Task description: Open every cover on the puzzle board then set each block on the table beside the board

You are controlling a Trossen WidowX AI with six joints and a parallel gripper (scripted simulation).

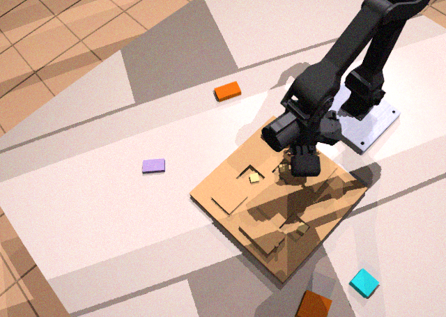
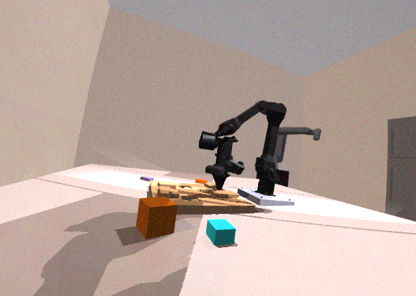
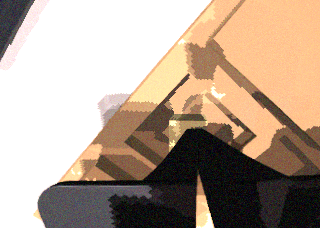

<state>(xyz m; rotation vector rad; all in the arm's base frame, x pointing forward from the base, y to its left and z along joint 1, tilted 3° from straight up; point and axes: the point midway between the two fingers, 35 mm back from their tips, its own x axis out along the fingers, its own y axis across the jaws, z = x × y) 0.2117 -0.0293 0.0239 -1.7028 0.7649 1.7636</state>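
Observation:
The wooden puzzle board (image 1: 203,193) (image 2: 218,209) lies on the table. One pale yellow block (image 1: 254,178) sits in an open well beside a raised cover (image 1: 229,198). Another yellow block (image 1: 302,228) sits in a shaded well near a second cover (image 1: 264,237). A third yellow block (image 1: 283,167) (image 3: 187,123) is right by my fingertips, partly hidden by the hand. A thin edge right of the hand looks like a third cover's; its position is unclear. My gripper (image 2: 220,188) (image 3: 194,136) is shut and empty, low at the board; contact with the block cannot be told.
A small orange block (image 1: 227,91) (image 2: 201,181) and a purple block (image 1: 153,165) (image 2: 146,178) lie beyond the board. A larger orange block (image 1: 314,304) (image 2: 156,217) and a cyan block (image 1: 364,282) (image 2: 220,231) stand on its other side. The arm's base plate (image 1: 373,126) (image 2: 275,201) is close to the board.

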